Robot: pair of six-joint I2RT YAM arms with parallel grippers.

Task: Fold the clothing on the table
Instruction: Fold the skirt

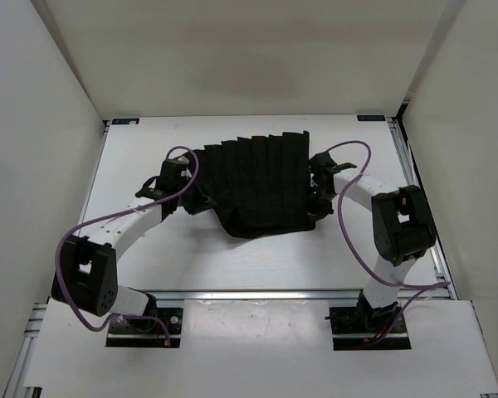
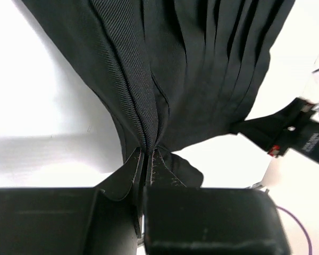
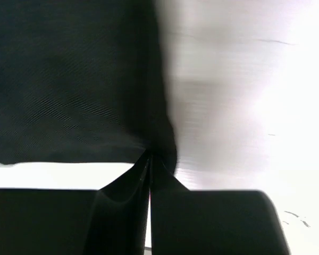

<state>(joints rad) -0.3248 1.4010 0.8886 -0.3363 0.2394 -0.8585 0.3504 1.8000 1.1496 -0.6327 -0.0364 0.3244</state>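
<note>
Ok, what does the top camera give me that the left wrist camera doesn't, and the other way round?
Top view only: the whole clothing spanning between the left gripper and the right gripper, plus the table out to its edges. Left wrist only: a close look at the left jaws pinched shut on a bunched fold at the fabric's edge, and its twill weave. Both: the black pleats over the white tabletop.
</note>
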